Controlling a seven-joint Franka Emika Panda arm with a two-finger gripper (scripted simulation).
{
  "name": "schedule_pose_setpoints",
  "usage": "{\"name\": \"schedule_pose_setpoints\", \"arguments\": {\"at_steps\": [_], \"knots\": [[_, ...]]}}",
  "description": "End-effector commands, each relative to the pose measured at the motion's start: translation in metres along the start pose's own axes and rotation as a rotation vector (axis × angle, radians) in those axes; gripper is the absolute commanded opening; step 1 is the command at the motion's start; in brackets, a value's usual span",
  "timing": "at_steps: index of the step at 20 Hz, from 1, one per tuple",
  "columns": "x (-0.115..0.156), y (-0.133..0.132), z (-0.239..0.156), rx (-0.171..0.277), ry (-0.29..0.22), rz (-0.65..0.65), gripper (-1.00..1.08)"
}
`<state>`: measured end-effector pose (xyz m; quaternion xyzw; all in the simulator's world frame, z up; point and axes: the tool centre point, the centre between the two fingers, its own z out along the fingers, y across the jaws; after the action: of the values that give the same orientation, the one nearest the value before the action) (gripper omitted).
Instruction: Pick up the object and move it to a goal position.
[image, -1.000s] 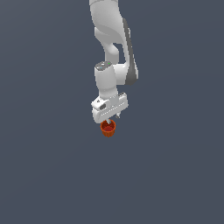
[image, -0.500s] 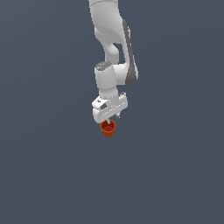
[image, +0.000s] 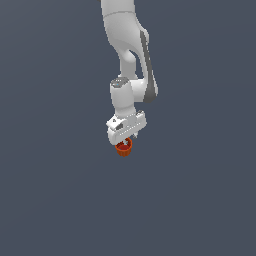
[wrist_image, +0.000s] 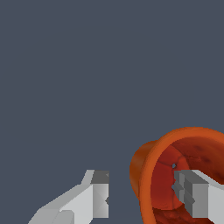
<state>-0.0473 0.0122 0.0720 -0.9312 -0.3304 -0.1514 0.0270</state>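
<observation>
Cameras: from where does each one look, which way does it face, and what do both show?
Exterior view: off the arm, facing the white arm, the gripper and the orange-red cup under it.
Wrist view: on the wrist, looking past the fingers at the cup; one finger is inside its rim.
Shared: the cup and gripper.

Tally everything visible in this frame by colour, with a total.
Orange-red: 1, the small round ribbed orange-red cup, with one finger inside its rim and one outside.
White: 1, the white Panda arm with its gripper.
Grey: 1, the plain dark grey surface.
Total: 3
</observation>
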Motion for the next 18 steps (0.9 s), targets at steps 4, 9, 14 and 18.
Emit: {"name": "schedule_pose_setpoints", "arguments": {"at_steps": [4,9,14,18], "knots": [[0.0009,0.0005,0.0038,0.0,0.002,0.0,-1.0],[0.0009,0.0005,0.0038,0.0,0.002,0.0,-1.0],[0.0004,0.0013,0.0035,-0.001,0.001,0.001,-1.0],[0.0054,0.0,0.0005,-0.001,0.001,0.001,-1.0]]}}
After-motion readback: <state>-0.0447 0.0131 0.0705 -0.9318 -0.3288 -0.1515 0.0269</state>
